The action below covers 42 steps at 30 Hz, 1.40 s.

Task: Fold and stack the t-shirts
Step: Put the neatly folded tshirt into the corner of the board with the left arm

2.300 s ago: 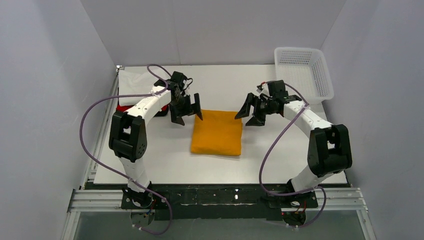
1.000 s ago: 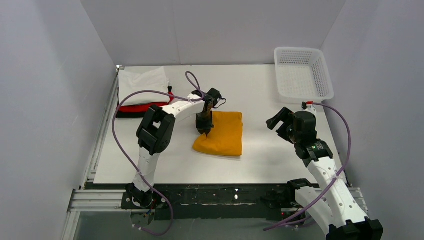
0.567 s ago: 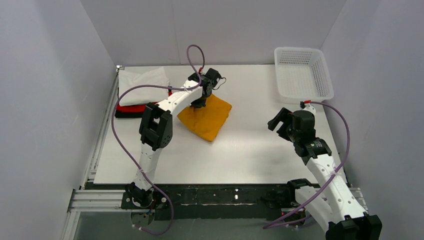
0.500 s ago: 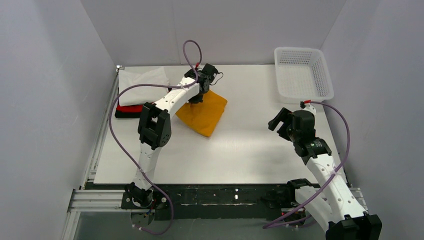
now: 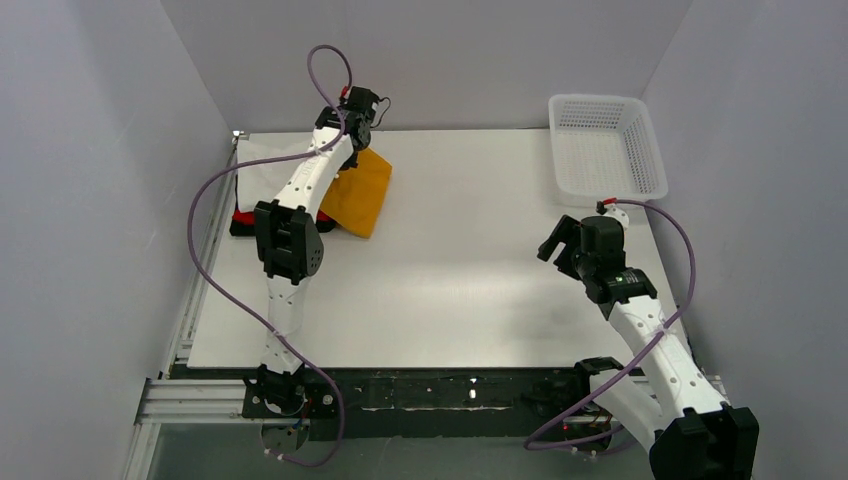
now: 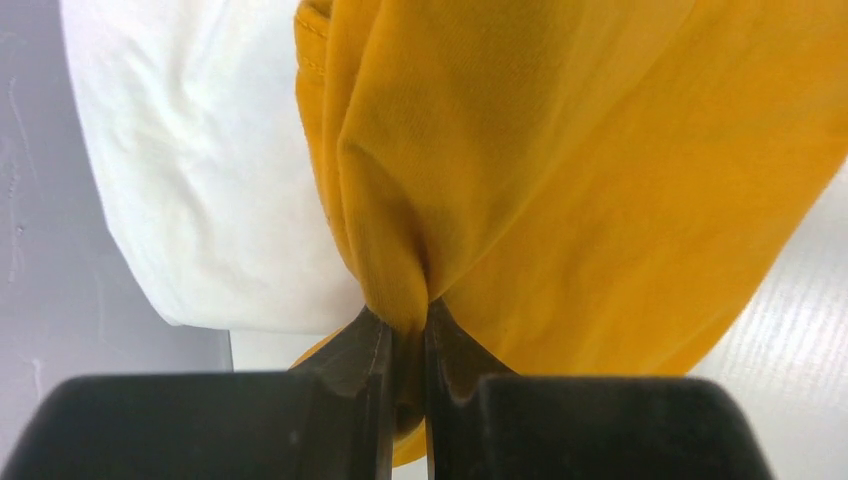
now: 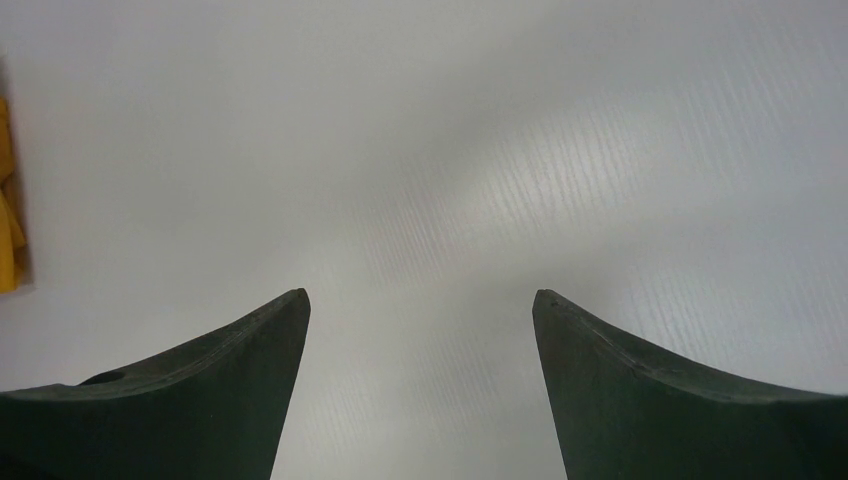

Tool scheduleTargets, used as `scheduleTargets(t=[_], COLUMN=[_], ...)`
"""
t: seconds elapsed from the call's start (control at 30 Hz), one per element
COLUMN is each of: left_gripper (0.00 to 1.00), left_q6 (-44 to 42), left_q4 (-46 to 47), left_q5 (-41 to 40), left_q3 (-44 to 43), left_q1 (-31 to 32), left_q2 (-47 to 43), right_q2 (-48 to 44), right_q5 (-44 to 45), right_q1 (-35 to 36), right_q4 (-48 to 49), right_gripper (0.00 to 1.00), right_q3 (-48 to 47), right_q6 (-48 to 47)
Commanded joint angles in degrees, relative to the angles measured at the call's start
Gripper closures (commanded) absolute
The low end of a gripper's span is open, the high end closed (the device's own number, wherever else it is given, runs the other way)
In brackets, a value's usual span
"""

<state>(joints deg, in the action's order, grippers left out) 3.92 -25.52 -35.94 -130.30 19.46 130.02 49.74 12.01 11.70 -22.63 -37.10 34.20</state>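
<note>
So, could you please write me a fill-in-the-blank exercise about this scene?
1. The left gripper is ____ on the orange shirt.
2. The right gripper is ____ and holds nothing.
3. The basket stands at the table's far ____ corner.

Missing words: shut; open; right.

Four t-shirts [image 5: 362,192], one basket [image 5: 606,150], two robot arms [image 5: 640,318]

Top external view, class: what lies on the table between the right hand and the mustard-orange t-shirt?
Nothing: only bare white tabletop separates the right hand from the mustard-orange t-shirt, as the top external view shows.
</note>
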Motion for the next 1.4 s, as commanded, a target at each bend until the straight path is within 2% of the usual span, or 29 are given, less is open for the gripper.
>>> scheduleTargets(t=[0.0,0.13,0.23,0.5,0.8,1.13,1.23,1.37], left_gripper=[1.00,1.00,1.00,1.00,1.00,1.00,1.00,1.00], left_q6=[-3.7,-3.7,-6.3,-5.9,-7.8,-5.9,-4.7,-4.3], left_q4=[-3.7,-4.2,-4.1,-3.6,-1.8,-1.7,-2.6,-2.0], left_q5=[-1.2,0.9,1.4,3.8,3.9,7.3,7.7,8.6], left_q3=[-4.2,-6.8,-8.3,-11.0,-12.4,-13.3,-12.6,-7.1], left_q1=[-2.6,-4.6,-4.8,-5.0,-5.7,-7.7,-8.7,-10.0], left_q2=[-1.5,-3.0,-4.1,-7.8,-12.0,-16.2,-16.8,-17.6], right_q2=[1.2,2.2,2.6,2.8,2.4,3.7,4.2,4.5], right_q5=[1.3,0.9,0.5,0.0,-0.2,-1.8,-2.1,-2.5], right_q1=[-0.4,-0.5,-0.6,-0.7,-0.9,-0.9,-0.9,-0.9], right_q4=[2.1,2.1,2.4,2.3,2.2,3.0,2.8,2.2], right_gripper=[0.10,0.10,0.11,0.11,0.11,0.12,0.12,0.13], right_q3=[-3.4,-3.8,-4.0,-4.9,-5.1,-5.7,-5.9,-5.9], right_q6=[-1.0,-1.0,-1.0,-1.1,-1.0,0.6,0.7,1.2])
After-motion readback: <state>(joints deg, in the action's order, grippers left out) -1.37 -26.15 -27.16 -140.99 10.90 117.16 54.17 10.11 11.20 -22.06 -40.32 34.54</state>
